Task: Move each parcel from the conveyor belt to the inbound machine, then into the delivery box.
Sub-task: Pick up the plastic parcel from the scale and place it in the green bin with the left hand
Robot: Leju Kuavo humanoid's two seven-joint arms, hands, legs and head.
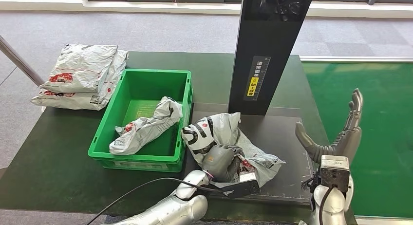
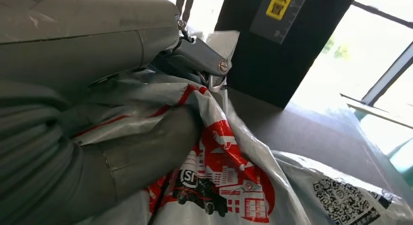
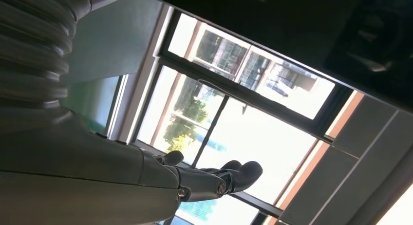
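A grey parcel (image 1: 221,137) with red and black print lies on the dark platform of the inbound machine (image 1: 282,142), right beside the green box. My left hand (image 1: 221,161) grips its near side; in the left wrist view the thumb (image 2: 146,152) presses into the crumpled parcel (image 2: 234,186). A green delivery box (image 1: 104,143) to the left holds one crumpled grey parcel (image 1: 146,127). My right hand (image 1: 341,132) is raised at the platform's right edge, fingers straight and apart, holding nothing; the right wrist view shows this hand (image 3: 204,183) against a window.
The machine's black scanner column (image 1: 268,49) rises behind the platform. Two grey parcels (image 1: 83,76) are stacked at the table's back left. The green conveyor belt (image 1: 384,137) runs along the right. A black cable (image 1: 141,188) trails from my left arm.
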